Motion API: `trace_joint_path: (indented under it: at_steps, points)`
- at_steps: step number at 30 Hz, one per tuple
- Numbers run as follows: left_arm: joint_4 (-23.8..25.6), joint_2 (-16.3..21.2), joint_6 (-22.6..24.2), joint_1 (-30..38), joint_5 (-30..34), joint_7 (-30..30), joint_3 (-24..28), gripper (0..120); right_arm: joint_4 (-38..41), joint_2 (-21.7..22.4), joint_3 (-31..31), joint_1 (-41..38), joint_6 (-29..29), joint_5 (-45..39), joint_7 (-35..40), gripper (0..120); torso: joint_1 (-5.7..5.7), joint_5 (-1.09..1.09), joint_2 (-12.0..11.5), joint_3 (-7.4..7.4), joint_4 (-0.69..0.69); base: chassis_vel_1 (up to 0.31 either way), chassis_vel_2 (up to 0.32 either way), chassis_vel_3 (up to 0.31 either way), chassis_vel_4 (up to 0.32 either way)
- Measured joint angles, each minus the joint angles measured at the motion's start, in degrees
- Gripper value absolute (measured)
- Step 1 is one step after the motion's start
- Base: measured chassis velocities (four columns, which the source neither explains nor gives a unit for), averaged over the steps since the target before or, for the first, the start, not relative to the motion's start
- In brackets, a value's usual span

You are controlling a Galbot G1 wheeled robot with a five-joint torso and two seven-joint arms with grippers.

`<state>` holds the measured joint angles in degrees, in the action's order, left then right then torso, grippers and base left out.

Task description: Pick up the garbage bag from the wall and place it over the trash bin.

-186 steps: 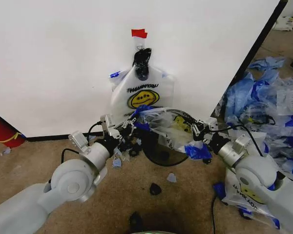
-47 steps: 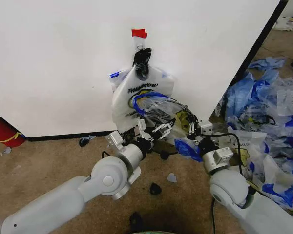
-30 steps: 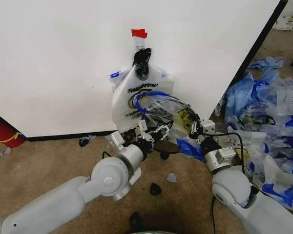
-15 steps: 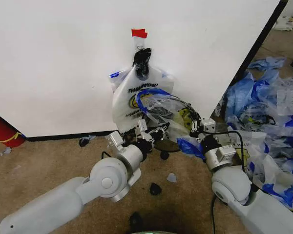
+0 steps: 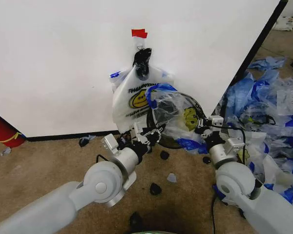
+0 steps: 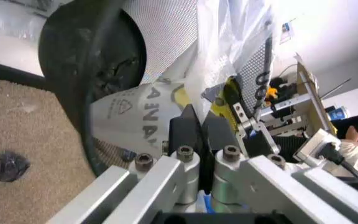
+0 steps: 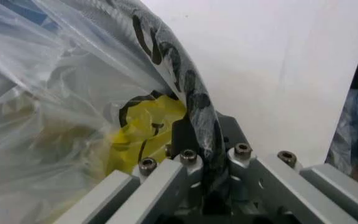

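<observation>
The garbage bag [image 5: 172,111], translucent with blue edges and a yellow face, is draped over the tilted black mesh trash bin [image 5: 170,142], which stands against the wall [image 5: 63,58]. My left gripper [image 5: 149,134] is low on the bin's left side. In the left wrist view it [image 6: 199,133] is shut on the bag's plastic [image 6: 229,56] beside the bin [image 6: 79,60]. My right gripper [image 5: 203,127] is at the bin's right side. In the right wrist view it [image 7: 207,140] is shut on the bin's bag-covered rim [image 7: 185,79]. Another smiley bag [image 5: 132,97] hangs from a black hook under red tape [image 5: 139,33].
A heap of blue-and-white bags [image 5: 268,97] covers the floor at the right. A red cylinder [image 5: 2,129] stands at the far left by the wall. Small black scraps [image 5: 155,188] lie on the brown carpet in front of the bin.
The bin and its bag have tipped up and shifted right against the wall. The right gripper moved right with the rim. The left gripper slid right and lower.
</observation>
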<state>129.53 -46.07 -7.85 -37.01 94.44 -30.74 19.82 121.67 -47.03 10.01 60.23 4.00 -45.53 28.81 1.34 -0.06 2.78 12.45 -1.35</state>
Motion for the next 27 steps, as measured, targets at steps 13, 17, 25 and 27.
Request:
trace_joint_path:
  at_steps: [13, 17, 25, 27]
  points:
    - [0.9, 2.1, 0.0, -3.2, -1.2, 1.0, -4.8, 0, 1.8, 3.5, 2.3, -0.7, 0.8, -11.8, 0.0, 0, 0.0, 0.0, 0.0, 0.0, -0.01, 0.0, 0.0, 0.0, 0.0]
    - [2.5, 3.5, 0.2, -5.5, -1.1, 1.5, -8.2, 0, 0.9, 4.3, 3.0, -1.4, 0.7, -12.6, -0.2, 0, 0.0, 0.0, 0.0, 0.0, 0.0, 0.0, 0.0, 0.0, 0.0]
    - [3.1, 3.8, 0.5, -8.7, -1.6, 2.5, -10.6, 0, 0.6, 4.7, 5.3, -1.8, 1.2, -17.0, -0.4, 0, 0.0, 0.0, 0.0, 0.0, 0.0, 0.0, 0.0, 0.0, 0.0]
    - [2.9, 3.6, 0.5, -8.9, -1.8, 2.6, -10.7, 0, 0.8, 5.0, 5.9, -1.8, 1.4, -18.1, -0.5, 0, 0.0, 0.0, 0.0, 0.0, -0.01, 0.0, 0.0, 0.0, 0.0]
